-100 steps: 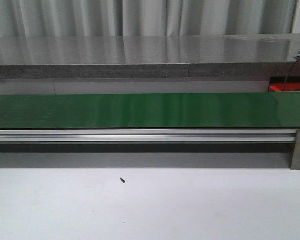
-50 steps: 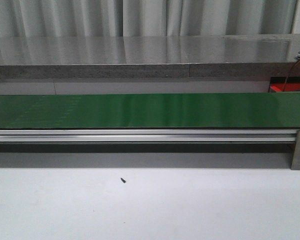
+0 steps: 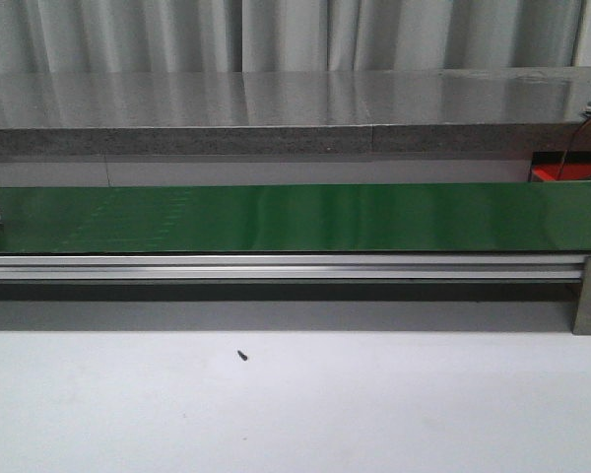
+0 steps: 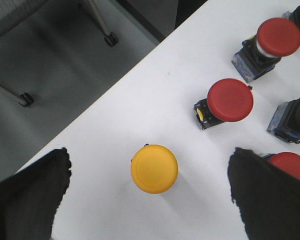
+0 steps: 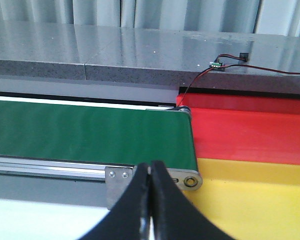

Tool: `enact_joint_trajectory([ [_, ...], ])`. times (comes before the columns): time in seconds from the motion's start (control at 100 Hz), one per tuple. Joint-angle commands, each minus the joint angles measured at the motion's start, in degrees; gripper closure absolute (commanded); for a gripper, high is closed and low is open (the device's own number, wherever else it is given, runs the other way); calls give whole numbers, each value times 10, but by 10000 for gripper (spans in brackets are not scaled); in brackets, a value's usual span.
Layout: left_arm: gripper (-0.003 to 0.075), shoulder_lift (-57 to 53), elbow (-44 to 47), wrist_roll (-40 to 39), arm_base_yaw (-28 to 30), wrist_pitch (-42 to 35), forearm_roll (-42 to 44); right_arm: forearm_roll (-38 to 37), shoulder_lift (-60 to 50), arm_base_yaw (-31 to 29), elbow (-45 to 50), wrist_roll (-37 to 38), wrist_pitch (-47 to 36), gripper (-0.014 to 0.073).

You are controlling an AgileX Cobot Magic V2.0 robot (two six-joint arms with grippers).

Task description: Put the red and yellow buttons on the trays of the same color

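The right gripper (image 5: pixel 150 200) has its two dark fingers pressed together, tips meeting with nothing between them. Beyond it a green belt (image 5: pixel 90 132) runs across, ending at a roller (image 5: pixel 182 109) with a metal rail (image 5: pixel 50 167) along its near edge. Just past the belt's end lie a red tray (image 5: pixel 250 135) and, nearer, a yellow tray (image 5: pixel 255 195). A grey ledge (image 5: pixel 115 50) carries a thin wire (image 5: pixel 260 68).

Pale pleated curtains (image 3: pixel 276 34) hang behind a grey stone-look counter (image 3: pixel 276 113) — white tabletop (image 3: pixel 374 404) in front.
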Motion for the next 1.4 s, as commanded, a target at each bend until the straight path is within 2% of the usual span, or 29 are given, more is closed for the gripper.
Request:
enact_joint_trajectory([
  [0.0, 99, -5, -14, -7, 1, -28, 1, -5, -10, -1, -11, -1, -42, 662],
  [0.68, 106, 98, -14, -7, 0, -24, -5, -5, -10, -1, -11, -1, -42, 662],
  [0.8, 176, 98, -14, -7, 0, -38, -5, -5, -10, -1, -11, -1, -42, 662],
  [0.99, 344, 98, -14, -7, 0, -54, -5, -5, -10, -1, -11, -1, -42, 662],
  [1.39, 514, 98, -14, -7, 0, -69, -5, -5, -10, -1, -11, -1, -42, 662],
])
